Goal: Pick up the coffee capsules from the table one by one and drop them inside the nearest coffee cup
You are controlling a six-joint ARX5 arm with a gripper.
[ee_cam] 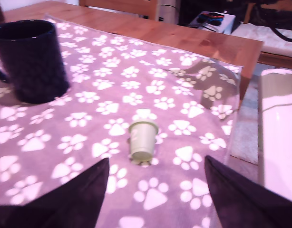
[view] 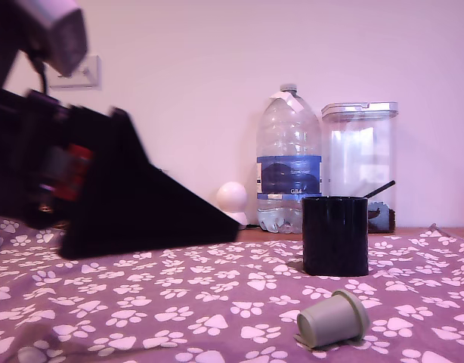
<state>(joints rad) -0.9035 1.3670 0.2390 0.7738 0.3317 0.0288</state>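
A grey-green capsule point(view: 332, 318) lies on its side on the paw-print cloth of the worktop point(view: 141, 318), nearest the exterior camera, flanged rim tipped toward the exterior view's right. The wrist view shows the capsule point(ee_cam: 142, 139) lying on the cloth with its rim away from the claw.

The claw point(ee_cam: 153, 190) hangs over the cloth released, its two dark fingers point(ee_cam: 74, 197) spread wide with nothing between them. The capsule sits just ahead of the gap between them, clear of both. That looks like a lining-up for a pick: spread wide enough to take the pod's rim, and aimed so that a forward and downward move would bring a finger to either side. In the exterior view the arm fills the left as a black wedge point(view: 134, 200), above the cloth and well apart from the cup.

Beyond the capsule stands the black cup point(view: 335, 235), upright and open-mouthed, its handle showing in the wrist view point(ee_cam: 29, 59). It is near the pod with bare cloth between, so the carry would be short, though the claw would have to lift above the cup's rim.

Behind the cup, at the wall, stand a big water bottle point(view: 289, 162), a clear canister point(view: 360, 162) and a white ball point(view: 232, 195); all are beyond the likely path. A fold in the cloth point(ee_cam: 210, 76) lies near the wooden edge.
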